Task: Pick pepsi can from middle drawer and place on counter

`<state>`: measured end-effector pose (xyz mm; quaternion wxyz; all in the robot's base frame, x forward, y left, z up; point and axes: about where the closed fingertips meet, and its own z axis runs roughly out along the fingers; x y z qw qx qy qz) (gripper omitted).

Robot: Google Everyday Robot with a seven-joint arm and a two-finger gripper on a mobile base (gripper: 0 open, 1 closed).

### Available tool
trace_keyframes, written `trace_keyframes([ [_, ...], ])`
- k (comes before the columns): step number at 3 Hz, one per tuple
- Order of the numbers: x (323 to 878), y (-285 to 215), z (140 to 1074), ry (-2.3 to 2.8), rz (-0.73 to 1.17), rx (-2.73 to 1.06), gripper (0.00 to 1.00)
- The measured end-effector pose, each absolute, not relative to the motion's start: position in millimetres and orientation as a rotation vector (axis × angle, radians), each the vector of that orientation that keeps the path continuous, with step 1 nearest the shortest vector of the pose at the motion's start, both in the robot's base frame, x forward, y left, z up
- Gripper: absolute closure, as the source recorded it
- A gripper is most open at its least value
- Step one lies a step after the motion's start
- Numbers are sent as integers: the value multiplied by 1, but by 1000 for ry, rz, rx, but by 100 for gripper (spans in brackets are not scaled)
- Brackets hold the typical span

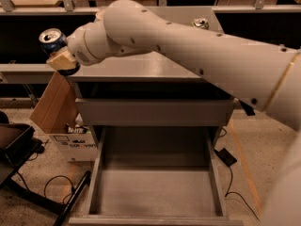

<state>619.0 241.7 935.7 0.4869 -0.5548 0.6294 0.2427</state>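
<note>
The pepsi can (52,37), taken out of the middle drawer (95,173), is held clenched in the gripper (62,60) beyond the counter's (141,66) left edge; placement is not yet done.

Arm (188,46) is showing as a glossy off-white shell: fat rounded tube sections, running from the right edge across to the upper left of the frame. Small dark round fastener dots are sitting in a loose row along the shell. A thin tan seam ring is crossing the widest section at the far right. Wrist housing is narrowing in steps, with fine seam lines ringing it and a patch of tiny perforations on its side. Gripper (57,51) is sitting at the upper left, its fingers (60,60) looking pale tan and blocky, with a dark edge showing underneath.
</note>
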Motion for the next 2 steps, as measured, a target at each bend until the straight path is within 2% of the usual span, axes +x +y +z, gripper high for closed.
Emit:
trace_keyframes([
  [1, 678, 232, 907, 1702, 581, -1285, 100],
  [2, 732, 201, 880, 1830, 564, -1214, 100],
])
